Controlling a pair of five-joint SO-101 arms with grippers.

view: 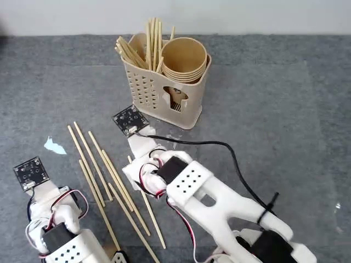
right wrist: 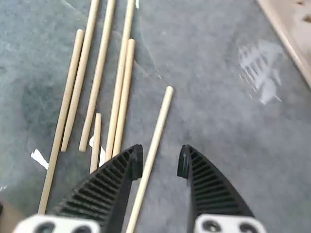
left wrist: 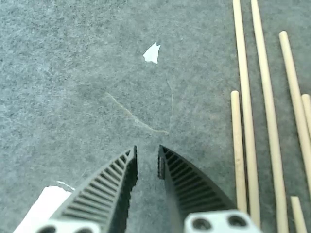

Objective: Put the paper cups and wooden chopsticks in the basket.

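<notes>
Fingers of the right gripper stand apart, straddling one loose chopstick that lies flat on the grey mat. The stick runs close beside one finger, but I cannot tell whether it touches. The right arm stretches from the near right corner toward the middle of the mat. Its wrist points down at the mat just in front of the basket.

The left gripper has its fingers parted by a narrow gap with nothing between them, above bare mat. The left arm sits folded at the near left corner, its wrist angled down beside the loose sticks. A small white scrap lies on the mat ahead of it.

Seven wooden chopsticks lie loose on the mat between the two arms, roughly parallel, some touching. One of the seven is the stick under the right gripper.

The one basket stands upright at the far side. It holds a nested stack of paper cups in one end. Several rims show, but the exact number cannot be told. A bundle of chopsticks in the basket stands in the other end, too crowded to count.
</notes>
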